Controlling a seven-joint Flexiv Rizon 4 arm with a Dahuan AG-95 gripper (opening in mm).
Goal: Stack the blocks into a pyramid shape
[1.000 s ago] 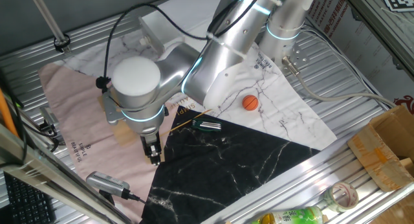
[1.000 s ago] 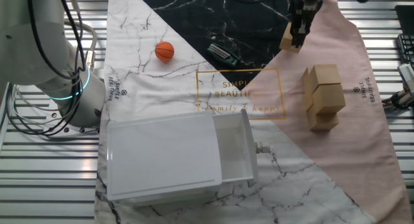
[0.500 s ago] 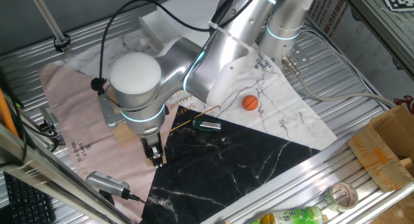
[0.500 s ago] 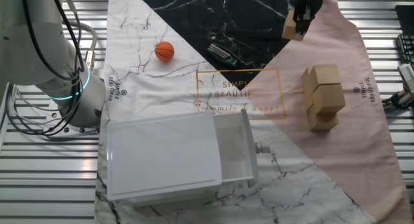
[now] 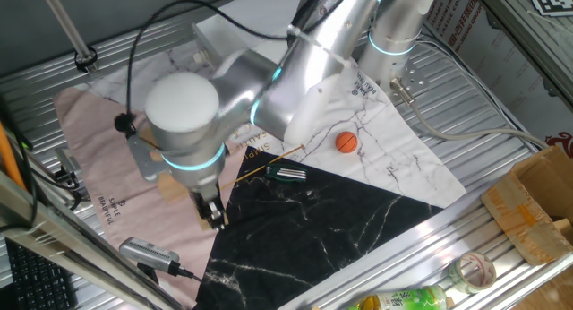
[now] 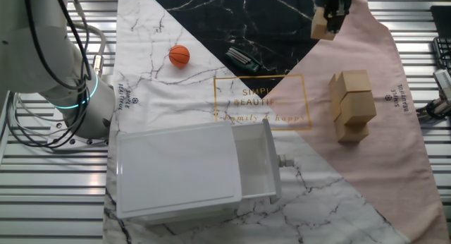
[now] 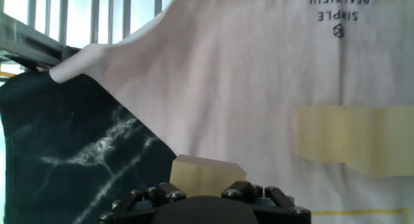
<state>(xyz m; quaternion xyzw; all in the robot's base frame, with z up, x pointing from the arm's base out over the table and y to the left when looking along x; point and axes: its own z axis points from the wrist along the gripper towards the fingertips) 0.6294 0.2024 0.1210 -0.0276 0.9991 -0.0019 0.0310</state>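
Light tan wooden blocks (image 6: 354, 104), orange ball (image 6: 179, 56), white box (image 6: 184, 173) — pink area (image 6: 394, 145) beside black white-veined marble area of one cloth (image 6: 232, 18)

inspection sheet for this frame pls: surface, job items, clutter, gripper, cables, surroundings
Surface: one cloth with pink, white marble and black marble areas on a slatted metal table.
Job's things: one wooden block in the gripper, lifted off the cloth; stacked blocks on the pink area, count unclear.
Clutter: orange ball, small green-and-black tool, white box with its drawer open.
Gripper: gripper shut on the wooden block.
Cables: black cable looping along the arm; grey cable on the table.
Surroundings: cardboard box, bottle.
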